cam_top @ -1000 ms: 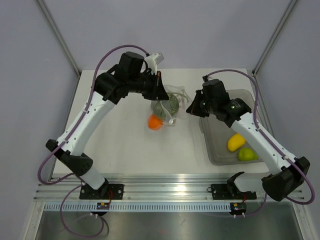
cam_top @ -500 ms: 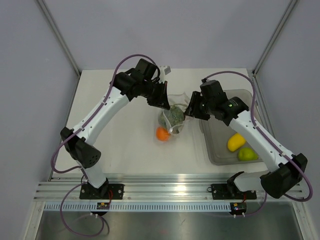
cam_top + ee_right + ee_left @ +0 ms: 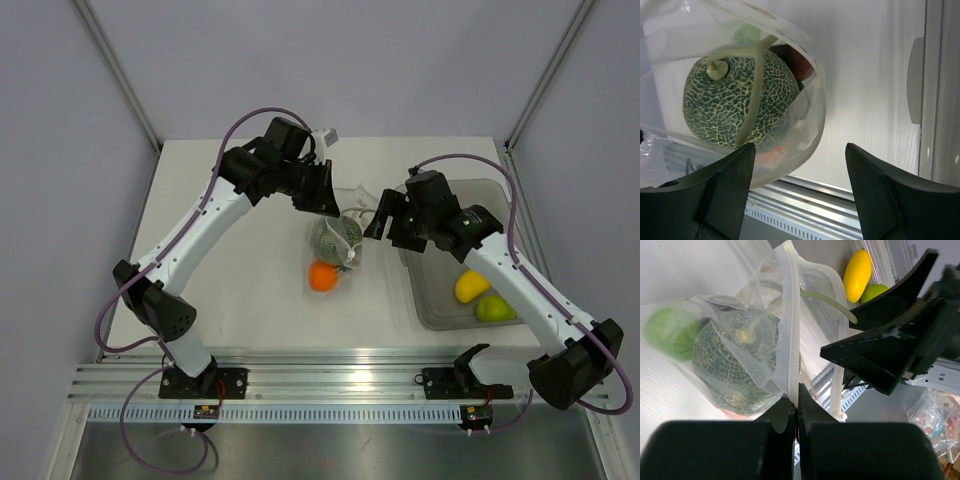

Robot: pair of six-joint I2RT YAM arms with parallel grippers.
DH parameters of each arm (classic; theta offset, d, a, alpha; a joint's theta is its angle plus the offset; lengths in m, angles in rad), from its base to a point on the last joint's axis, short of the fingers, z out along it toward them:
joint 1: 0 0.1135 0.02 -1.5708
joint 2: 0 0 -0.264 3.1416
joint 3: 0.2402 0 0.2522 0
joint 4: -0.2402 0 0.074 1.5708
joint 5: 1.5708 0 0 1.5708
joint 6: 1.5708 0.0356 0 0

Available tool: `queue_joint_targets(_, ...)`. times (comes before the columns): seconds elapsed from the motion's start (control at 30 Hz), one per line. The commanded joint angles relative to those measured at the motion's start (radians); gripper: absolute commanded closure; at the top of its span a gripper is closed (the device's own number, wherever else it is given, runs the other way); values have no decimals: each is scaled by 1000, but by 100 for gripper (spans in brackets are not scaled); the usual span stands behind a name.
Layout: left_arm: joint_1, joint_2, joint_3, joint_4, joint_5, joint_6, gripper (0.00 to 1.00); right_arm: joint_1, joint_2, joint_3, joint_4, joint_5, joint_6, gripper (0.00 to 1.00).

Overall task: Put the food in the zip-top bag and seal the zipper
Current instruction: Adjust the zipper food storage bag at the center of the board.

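The zip-top bag (image 3: 345, 238) hangs from my left gripper (image 3: 330, 205), which is shut on the zipper (image 3: 792, 330) at the rim. Inside sit a netted green melon (image 3: 735, 105), a dark red plum (image 3: 797, 62) and a green round (image 3: 667, 332). An orange (image 3: 322, 275) lies at the bag's lower left; I cannot tell whether it is inside. My right gripper (image 3: 800, 195) stands open just right of the bag, the bag's curved side between its fingers but not pinched. The mouth gapes, its far rim (image 3: 840, 340) loose.
A grey translucent tub (image 3: 440, 300) stands at the right and holds a yellow fruit (image 3: 472, 285) and a green fruit (image 3: 494, 308). The aluminium rail (image 3: 340, 380) runs along the table's near edge.
My right gripper has opened, let go of the bag's rim and moved a little toward the near edge. The bag and the orange have shifted right and toward the near edge.
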State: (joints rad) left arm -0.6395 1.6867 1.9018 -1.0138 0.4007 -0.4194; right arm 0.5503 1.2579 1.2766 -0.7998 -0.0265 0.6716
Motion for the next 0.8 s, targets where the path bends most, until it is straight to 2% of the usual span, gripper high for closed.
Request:
queue_joint_targets(0.0, -3, -41, -12, 86, 26, -12, 100, 11, -28, -58, 83, -65, 55, 21)
queue_joint_targets(0.13, -3, -59, -46, 110, 27, -22, 100, 19, -32, -105, 163, -133, 75, 36)
queue_joint_targets(0.17, -3, -62, -52, 113, 27, -22, 100, 22, -31, -105, 174, -154, 75, 50)
queue_joint_targets(0.27, -3, -76, -84, 123, 13, -25, 100, 26, -20, -92, 194, -158, 74, 74)
queue_joint_targets(0.3, -3, -84, -93, 126, 10, -24, 100, 26, -18, -83, 192, -151, 68, 87)
queue_joint_targets(0.33, -3, -94, -115, 127, 9, -21, 95, 25, -9, -73, 188, -144, 57, 92)
queue_joint_targets(0.37, -3, -104, -125, 132, 0, -18, 76, 26, -2, -41, 171, -124, 18, 97)
queue_joint_targets(0.4, -3, -111, -135, 133, -14, -9, 68, 25, 8, -22, 166, -121, -13, 100)
queue_joint_targets(0.5, 12, -128, -123, 115, -95, 11, 51, 26, 63, 53, 153, -173, -156, 100)
queue_joint_targets(0.57, 24, -114, -81, 86, -132, 28, 45, 26, 112, 107, 134, -229, -220, 100)
queue_joint_targets(0.77, 26, -38, -27, 11, -275, 100, 37, 25, 164, 155, 122, -322, -309, 100)
